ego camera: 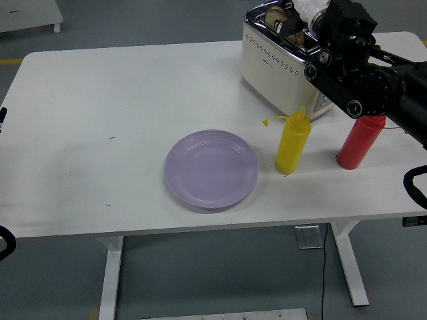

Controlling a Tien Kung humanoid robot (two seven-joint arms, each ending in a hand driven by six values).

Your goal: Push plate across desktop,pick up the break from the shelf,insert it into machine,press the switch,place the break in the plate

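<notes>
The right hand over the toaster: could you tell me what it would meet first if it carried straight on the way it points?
Most likely the bread in the toaster slot: the right hand points up-left right at it. Depth is unclear.

Plate point(211, 169) mid-table point(100, 100); two squeeze bottles point(293, 142) point(359, 141) to its right; toaster point(285, 60) behind them, bread point(275, 16) in slot.

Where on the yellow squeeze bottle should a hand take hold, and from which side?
Grip the yellow squeeze bottle around its straight cylindrical body, below the tapered nozzle, since it stands upright. Coming from the right looks best: the purple plate lies to its left and the toaster stands behind it, while a gap separates it from the red bottle.
</notes>
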